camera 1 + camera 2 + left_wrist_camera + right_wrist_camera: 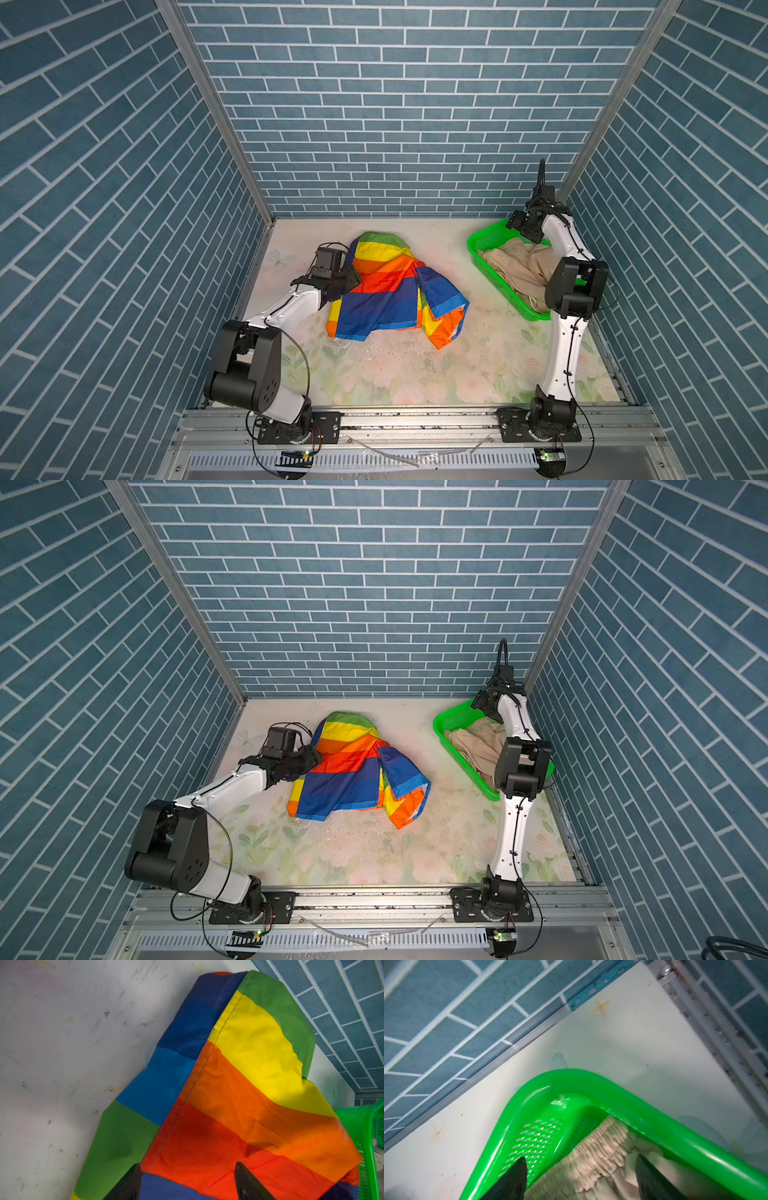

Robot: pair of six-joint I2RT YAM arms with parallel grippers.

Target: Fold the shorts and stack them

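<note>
While the rainbow shorts [390,291] lie crumpled near the middle of the table [415,365], the beige shorts [519,266] sit bunched inside the green basket [488,276] at the far right corner, approx. against the side wall. The 2 pairs are well apart.

L gripper [187,1164]: in the left wrist view its 2 black fingers stand apart, low over the red and navy bands of the rainbow shorts [228,1095], w/ a stitched seam running between them. No cloth looks pinched. In both top views this gripper sits at the left edge of the striped fabric [353,771]; 1 leg is flopped over to the right, orange hem nearest the robot.

R gripper [580,1157]: fingers also apart, hanging over the gathered waistband of the beige shorts [602,1147], which lies just inside the basket [591,1076] near a rounded corner of its rim. Nothing is clamped; can't tell whether the tips touch the cloth. The view is a bit blurred. In a top view the R arm reaches over the basket's far end [453,717].
</note>
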